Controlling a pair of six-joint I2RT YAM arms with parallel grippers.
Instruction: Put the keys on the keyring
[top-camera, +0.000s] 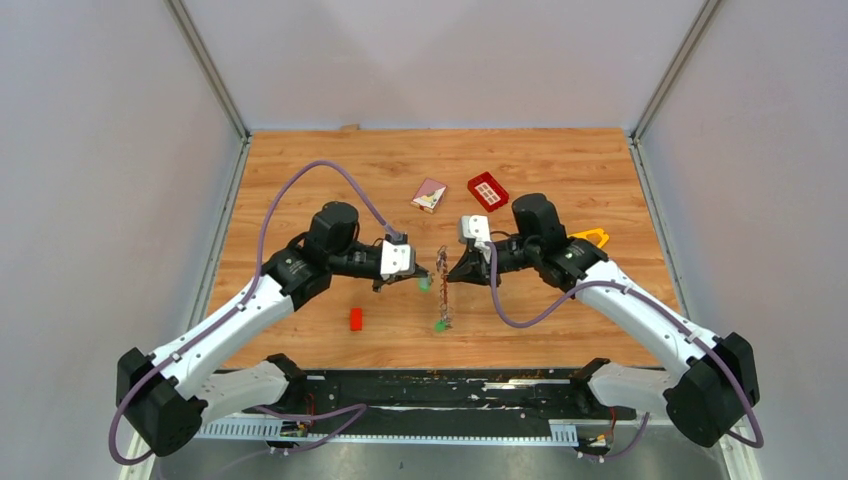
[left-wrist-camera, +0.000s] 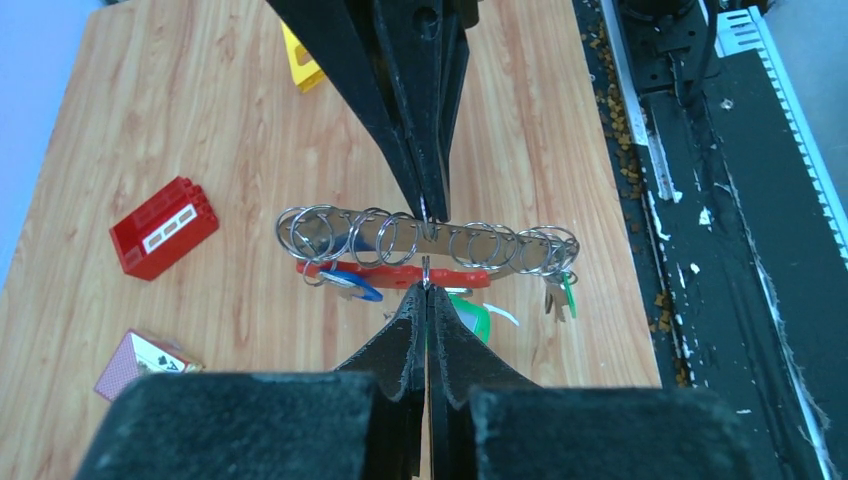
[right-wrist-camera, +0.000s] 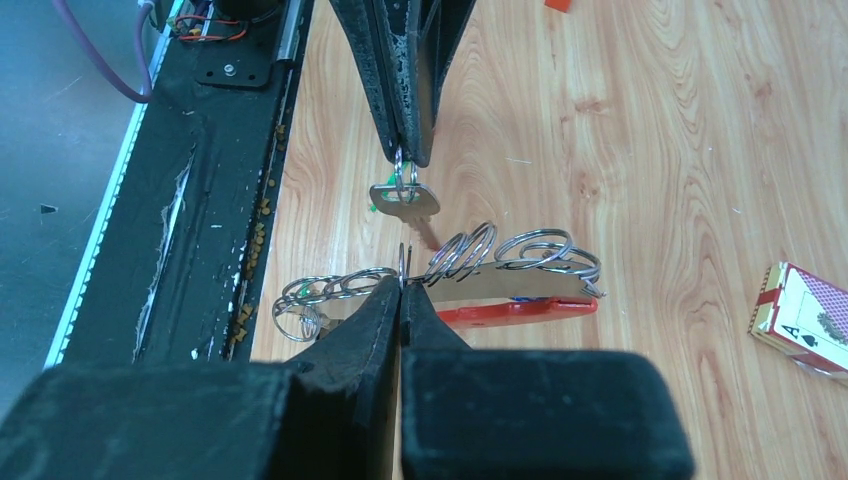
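Two closed tools meet over the middle of the surface (top-camera: 300, 170): the left tool (left-wrist-camera: 425, 292) pinches a silver key (right-wrist-camera: 404, 198) by the small ring at its head, and the right tool (right-wrist-camera: 403, 285) pinches one loop of the keyring (top-camera: 442, 290). Threading appears to be in hand; the next move likely calls for easing the key's ring onto that pinched loop. In the top view, the keyring's long axis runs 12 to 6 o'clock between the tools. In the right wrist view, the key's blade points toward 5 o'clock.

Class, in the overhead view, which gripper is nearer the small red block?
Left. The left gripper sits just right of the red block, farther up the table; the right gripper is beyond the keyring, farther right.
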